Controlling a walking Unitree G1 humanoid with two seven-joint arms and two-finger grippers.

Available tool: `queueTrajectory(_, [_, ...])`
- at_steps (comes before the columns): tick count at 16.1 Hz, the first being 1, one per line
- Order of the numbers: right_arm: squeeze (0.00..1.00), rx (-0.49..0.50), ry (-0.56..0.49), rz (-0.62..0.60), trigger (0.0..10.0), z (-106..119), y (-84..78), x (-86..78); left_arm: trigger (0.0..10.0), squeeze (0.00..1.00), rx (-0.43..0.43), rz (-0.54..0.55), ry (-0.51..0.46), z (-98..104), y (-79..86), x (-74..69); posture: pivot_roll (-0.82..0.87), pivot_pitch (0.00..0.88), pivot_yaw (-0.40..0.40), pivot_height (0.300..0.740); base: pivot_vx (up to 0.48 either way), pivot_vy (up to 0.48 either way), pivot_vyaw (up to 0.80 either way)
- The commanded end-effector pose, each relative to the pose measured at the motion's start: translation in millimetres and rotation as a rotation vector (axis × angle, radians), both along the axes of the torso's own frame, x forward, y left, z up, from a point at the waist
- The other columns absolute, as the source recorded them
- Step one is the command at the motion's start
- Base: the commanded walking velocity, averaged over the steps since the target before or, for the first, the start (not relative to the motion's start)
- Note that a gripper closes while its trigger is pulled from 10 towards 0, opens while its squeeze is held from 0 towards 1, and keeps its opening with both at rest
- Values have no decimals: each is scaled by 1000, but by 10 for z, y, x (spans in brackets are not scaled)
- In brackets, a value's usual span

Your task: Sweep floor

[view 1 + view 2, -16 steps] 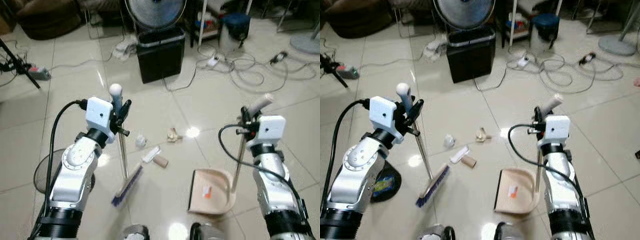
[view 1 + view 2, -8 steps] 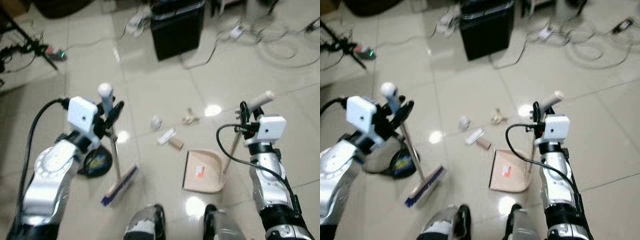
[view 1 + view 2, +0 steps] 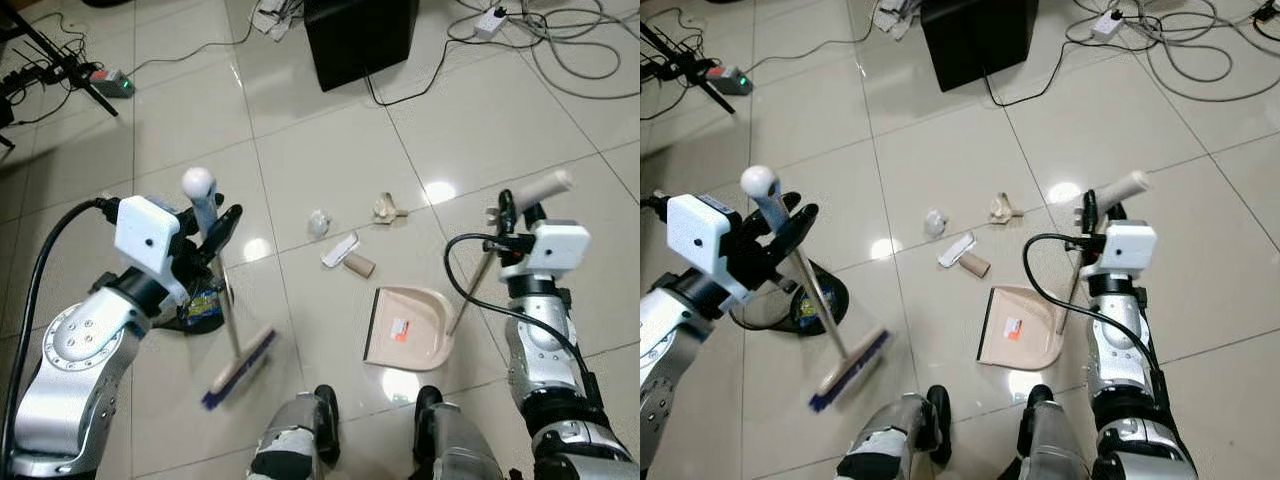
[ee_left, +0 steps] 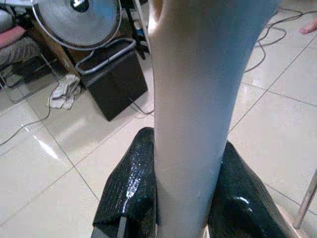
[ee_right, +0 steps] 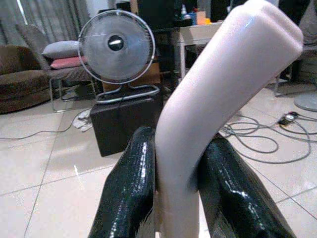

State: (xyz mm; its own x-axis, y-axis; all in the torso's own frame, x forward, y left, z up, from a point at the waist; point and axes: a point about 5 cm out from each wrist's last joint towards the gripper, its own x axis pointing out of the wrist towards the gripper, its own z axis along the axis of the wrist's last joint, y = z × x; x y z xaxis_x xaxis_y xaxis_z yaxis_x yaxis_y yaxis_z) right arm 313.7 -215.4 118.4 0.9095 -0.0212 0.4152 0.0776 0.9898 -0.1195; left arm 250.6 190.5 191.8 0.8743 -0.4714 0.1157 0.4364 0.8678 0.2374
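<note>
On the tiled floor just ahead of the robot's feet, the left claw pinches the grey handle of a broom, its blue-bristled head resting on the tiles. The right claw is pressed around the pale handle of a beige dustpan, which lies flat. Beyond the pan lie a cardboard tube, a white wrapper and two crumpled scraps. A black bin stands farther off.

black box, fan, cables
</note>
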Motion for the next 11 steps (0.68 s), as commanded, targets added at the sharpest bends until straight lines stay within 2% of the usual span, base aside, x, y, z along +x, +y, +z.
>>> queueTrajectory(1, [0,-35,57,53,10000,-133,105,-27,10000,0,23,26,-12,51,64,-38,401,399,231,740,0,0,0])
queueTrajectory(3, [0,-97,81,73,10000,-179,141,-31,10000,0,17,32,-8,43,48,-35,389,393,224,740,0,0,0])
queueTrajectory(4, [525,-95,83,71,10000,-192,124,-41,10000,0,8,38,-12,45,35,-26,380,384,216,740,0,0,0])
queueTrajectory(5, [525,-93,82,71,10000,-193,118,-42,10000,0,6,39,-12,45,31,-23,379,383,215,740,0,0,0])
queueTrajectory(6, [1000,-90,88,65,10000,-211,99,-54,10000,0,1,38,-12,44,15,-14,374,375,210,740,0,0,0])
queueTrajectory(11, [1000,-81,92,30,10000,-260,49,-109,10000,0,-1,5,4,14,-64,8,362,365,215,740,0,0,0])
